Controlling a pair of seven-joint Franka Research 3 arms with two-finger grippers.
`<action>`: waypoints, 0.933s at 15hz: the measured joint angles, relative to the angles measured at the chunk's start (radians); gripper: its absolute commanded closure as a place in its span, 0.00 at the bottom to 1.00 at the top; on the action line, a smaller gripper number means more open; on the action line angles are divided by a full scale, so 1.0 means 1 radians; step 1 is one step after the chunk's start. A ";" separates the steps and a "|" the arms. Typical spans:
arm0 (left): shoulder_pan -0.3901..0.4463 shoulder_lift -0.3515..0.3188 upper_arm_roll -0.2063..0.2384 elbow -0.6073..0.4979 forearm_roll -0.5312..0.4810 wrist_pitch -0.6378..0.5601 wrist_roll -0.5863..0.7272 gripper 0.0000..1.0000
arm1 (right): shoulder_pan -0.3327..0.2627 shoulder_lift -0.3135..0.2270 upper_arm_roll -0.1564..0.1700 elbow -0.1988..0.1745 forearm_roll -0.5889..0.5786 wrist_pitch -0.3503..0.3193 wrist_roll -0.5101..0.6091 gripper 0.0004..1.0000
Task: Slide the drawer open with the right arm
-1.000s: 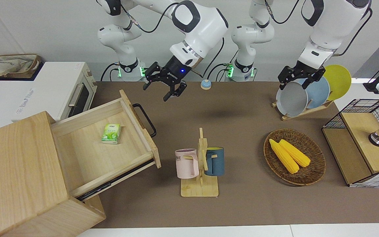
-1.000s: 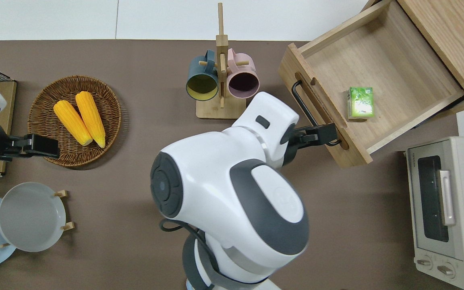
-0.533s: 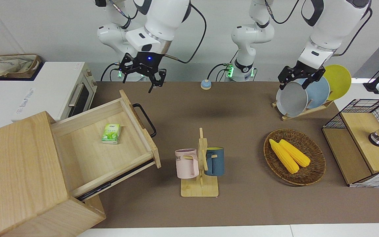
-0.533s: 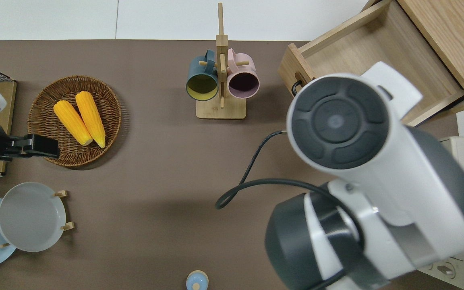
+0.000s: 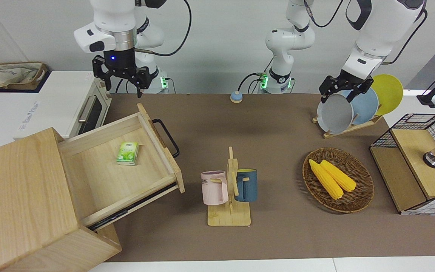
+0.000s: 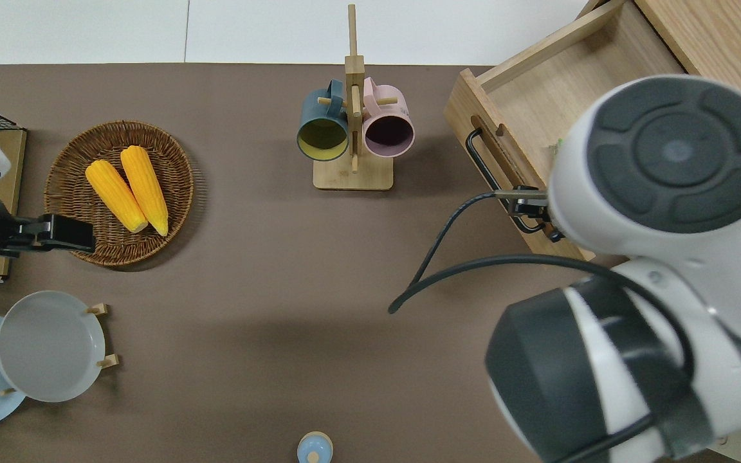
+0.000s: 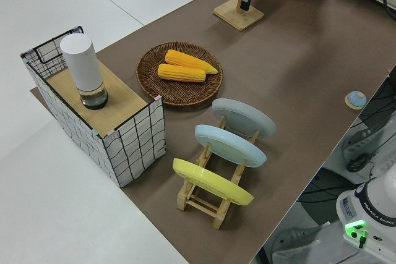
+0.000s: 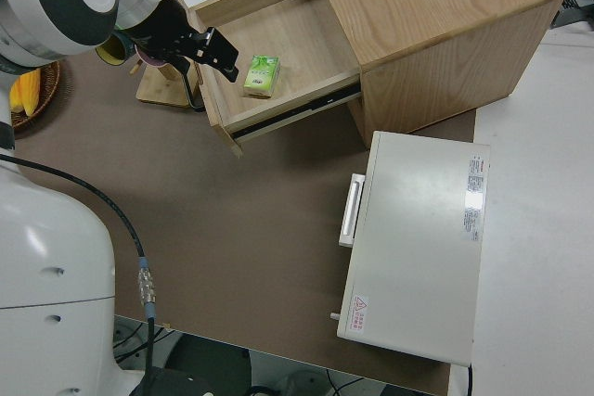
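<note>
The drawer of the pale wooden cabinet stands pulled far out, its black bar handle free. A small green packet lies on the drawer floor. My right gripper hangs open and empty in the air, fingers pointing down. In the right side view the right gripper is over the front edge of the drawer, near the handle. The right arm's body hides much of the drawer in the overhead view. The left arm is parked, its gripper open.
A white toaster oven stands beside the cabinet, nearer to the robots. A mug rack with two mugs is mid-table. A basket of corn, a plate rack and a wire-mesh box are at the left arm's end.
The right arm has swung up and toward its own end of the table, carrying the open gripper away from the table's middle. The drawer and the left arm have not moved.
</note>
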 measured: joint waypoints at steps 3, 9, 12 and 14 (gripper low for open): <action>0.000 0.000 0.000 0.000 0.000 0.000 0.000 0.00 | -0.054 -0.003 -0.046 -0.006 0.044 0.002 -0.134 0.01; 0.000 0.000 0.000 0.000 0.000 0.000 0.000 0.00 | -0.128 -0.002 -0.061 -0.066 0.115 0.093 -0.234 0.01; 0.000 0.000 0.000 0.000 0.000 0.000 0.000 0.00 | -0.129 -0.003 -0.060 -0.118 0.155 0.188 -0.235 0.01; 0.000 0.000 0.000 0.000 0.000 0.000 0.000 0.00 | -0.129 -0.003 -0.060 -0.138 0.166 0.211 -0.235 0.01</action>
